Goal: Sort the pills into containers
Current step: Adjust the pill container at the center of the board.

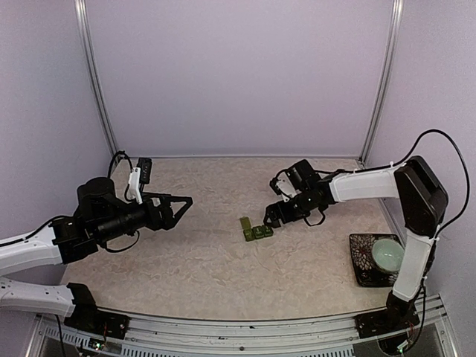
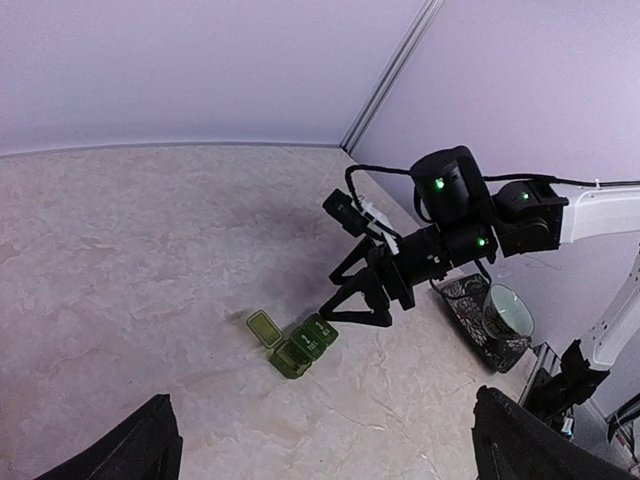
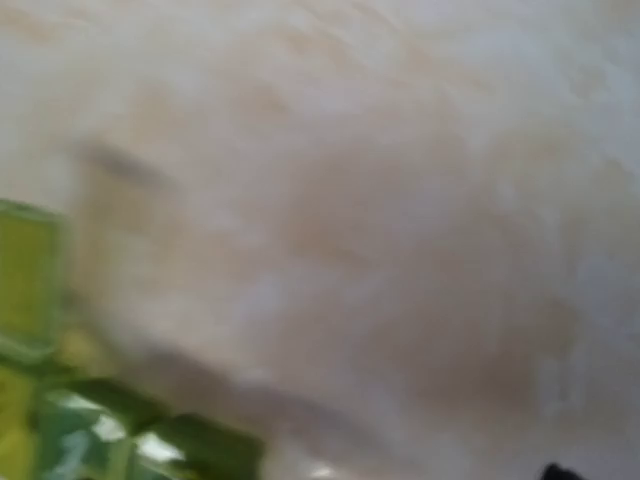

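1. Left gripper (image 1: 184,210) is hovering at centre-left of the top view, fingers spread, holding nothing.
2. Dark green pill-box strip (image 1: 255,231) is lying at frame centre, its left-end lid standing open.
3. Right gripper (image 1: 272,220) is hanging at the strip's right end, fingers spread; contact unclear.
4. Pale green bowl (image 1: 388,254) is sitting on a dark patterned tray (image 1: 361,260), lower right.

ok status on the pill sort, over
Left gripper open, empty, off to the left. Right gripper open, at the pill box, one end lid up. No pills visible; cup well clear.
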